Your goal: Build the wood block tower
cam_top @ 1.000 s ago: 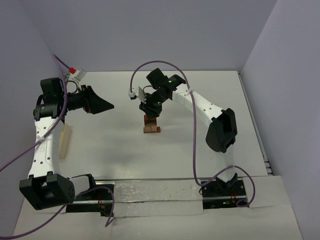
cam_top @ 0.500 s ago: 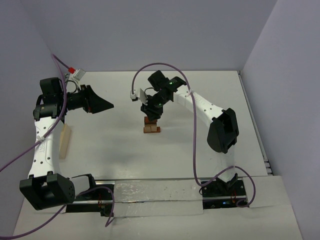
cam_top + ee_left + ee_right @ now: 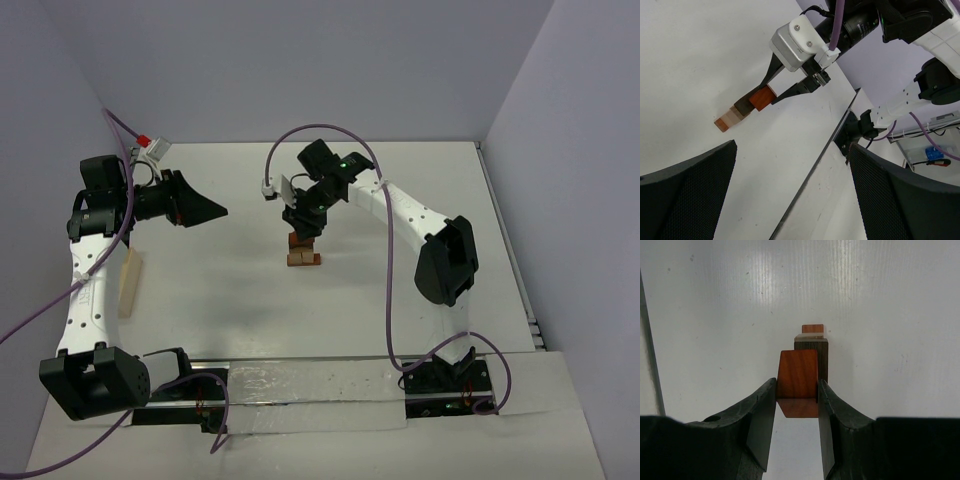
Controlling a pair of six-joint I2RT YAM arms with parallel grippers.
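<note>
The wood block tower (image 3: pixel 301 258) is found near the middle of the worktop (image 3: pixel 220 290): a low stack, tan at the base, with a dark brown block (image 3: pixel 816 352) above. A reddish-brown block (image 3: pixel 797 374), its grain visible, is held at the top, clamped between the narrowed jaws of the right claw (image 3: pixel 302 234); contact with the stack cannot be confirmed. The left claw (image 3: pixel 218 211) is spread wide, well apart to the left.
</note>
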